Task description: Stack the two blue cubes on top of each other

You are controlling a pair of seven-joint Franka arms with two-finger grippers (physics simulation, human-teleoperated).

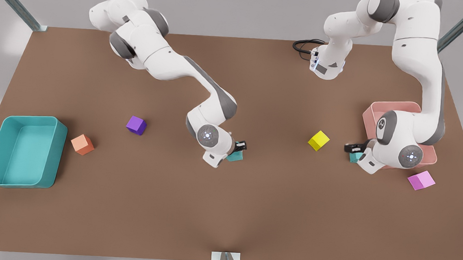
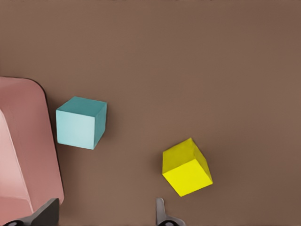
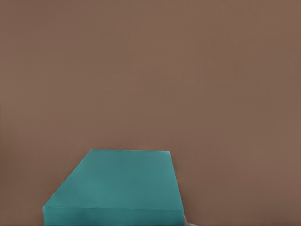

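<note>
Two plain matte teal cubes sit on the brown counter (image 1: 250, 213). One blue cube (image 1: 236, 157) lies mid-counter under the right hand (image 1: 239, 147); I cannot tell its finger state. The other blue cube (image 2: 81, 122) sits beside the pink bin (image 2: 23, 155), near the left hand (image 2: 106, 214), seemingly spread. A teal bin (image 1: 57, 150) looks empty.

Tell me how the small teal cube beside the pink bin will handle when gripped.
Small matte teal cube beside the pink bin: flat faces and sharp edges suggest it is rigid, so it probably slides rather than rolls. Matte finish likely grips well. The open left gripper hovers near it.
</note>
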